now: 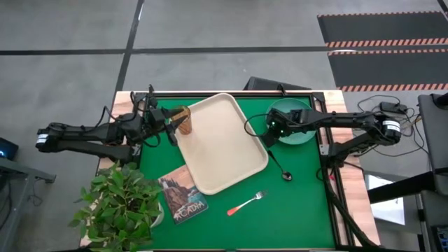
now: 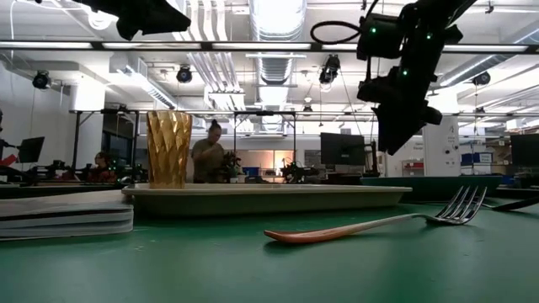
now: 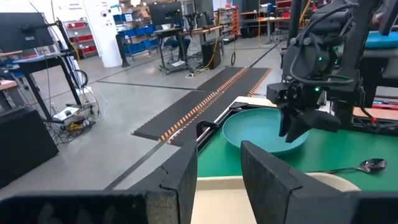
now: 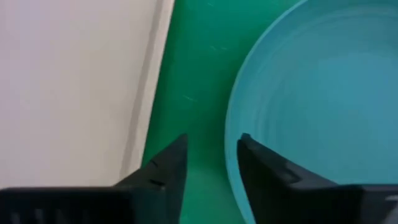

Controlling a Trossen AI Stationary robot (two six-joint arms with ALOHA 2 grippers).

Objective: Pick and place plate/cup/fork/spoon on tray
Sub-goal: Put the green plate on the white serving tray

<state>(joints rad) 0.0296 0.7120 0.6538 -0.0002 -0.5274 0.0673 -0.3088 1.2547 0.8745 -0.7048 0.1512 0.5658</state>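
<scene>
Standing cup [image 1: 183, 122] alone on the tray [image 1: 221, 143]; both grippers' fingers apart, right fingers [image 4: 163, 171] at plate [image 1: 292, 125] rim.

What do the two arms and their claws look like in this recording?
Both arms are dark, almost black, with jointed segments. The left arm has a white band near its base. The right arm carries looping black cables, a white-marked joint and small green lights. Each claw has two blocky dark fingers.

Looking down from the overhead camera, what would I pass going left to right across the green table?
Potted plant → picture book → cream tray → pink-handled fork → dark spoon → teal plate. The amber cup and both grippers overlap these, so I left them out.
</scene>
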